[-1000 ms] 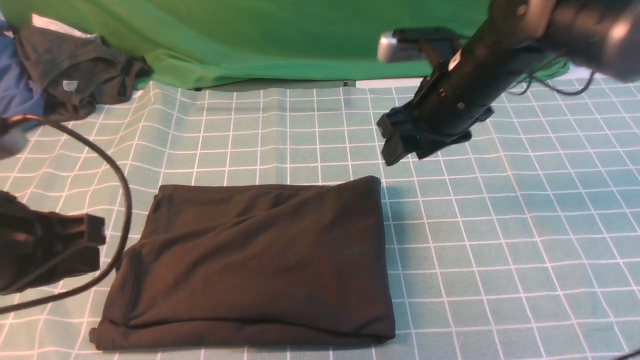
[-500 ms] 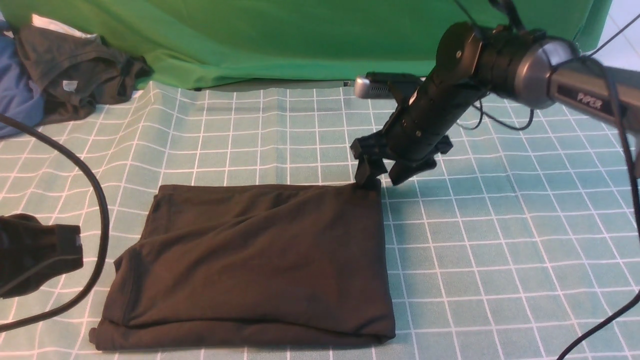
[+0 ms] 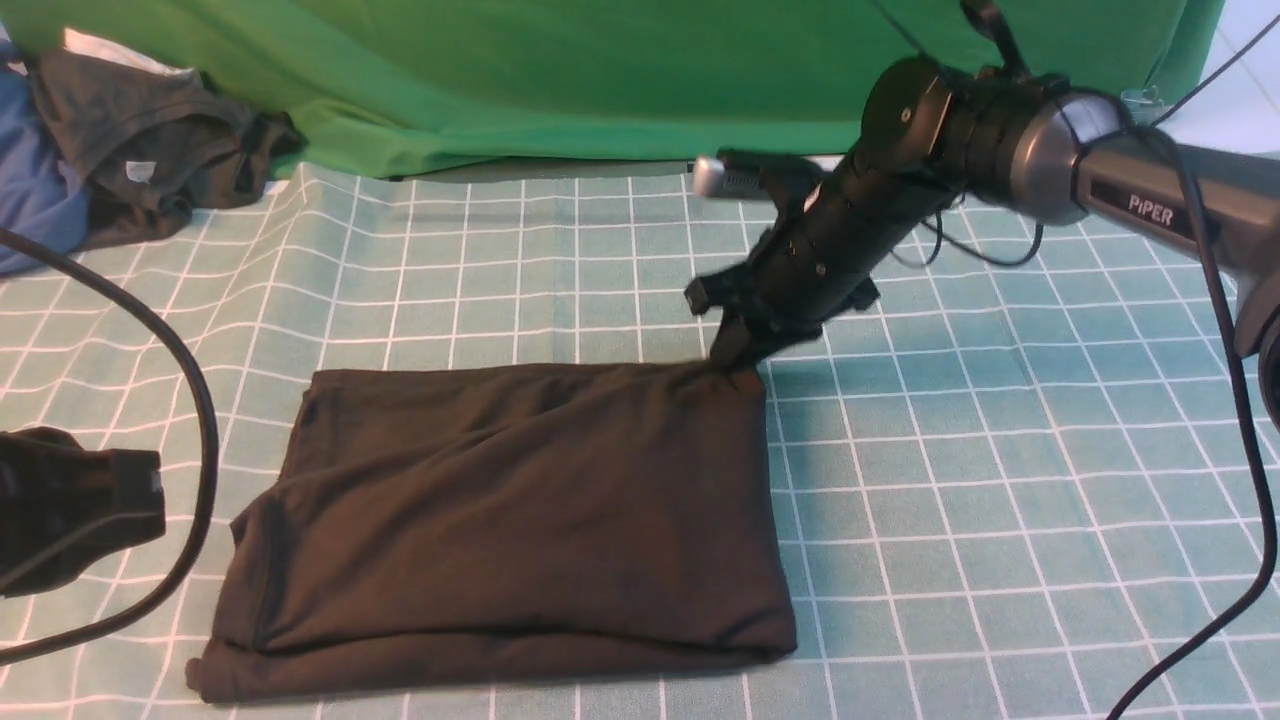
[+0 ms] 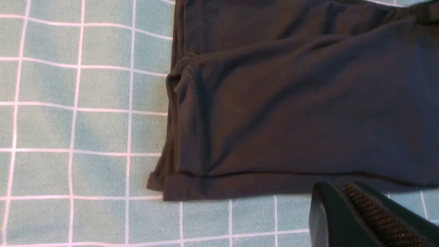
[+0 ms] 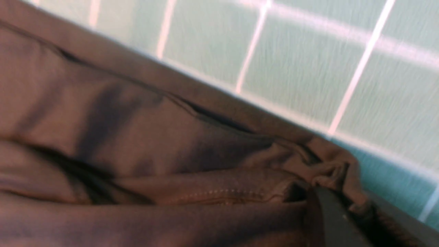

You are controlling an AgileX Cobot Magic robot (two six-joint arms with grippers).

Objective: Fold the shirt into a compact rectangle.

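The tablecloth (image 3: 1000,480), teal with a white grid, covers the whole work surface; its right half lies bare and wide, and a bare strip runs between the shirt's far edge and the green cloth (image 3: 560,80) bunched along the back. The shirt (image 3: 510,520), black and folded to a rough rectangle, lies left of centre near the front of the tablecloth. Its right edge runs straight from front to back. Its left edge is uneven: 2 layers are offset there, the lower one sticking out at the front left corner, as the left wrist view shows with a stitched hem on the upper layer. The far right corner is drawn up into a small peak.

The right arm (image 3: 1000,150) reaches in from the right, slanting down to that corner. The right gripper (image 3: 737,368) is pressed together on the bunched corner of the shirt; the right wrist view shows wrinkled cloth gathered between its fingers (image 5: 339,219).

A grey garment (image 3: 150,140) sits heaped at the far left, well apart from the shirt. The left gripper (image 3: 150,490) hangs just left of the shirt, not touching it, its jaws pressed together and holding nothing. A black cable (image 3: 200,440) loops beside it.
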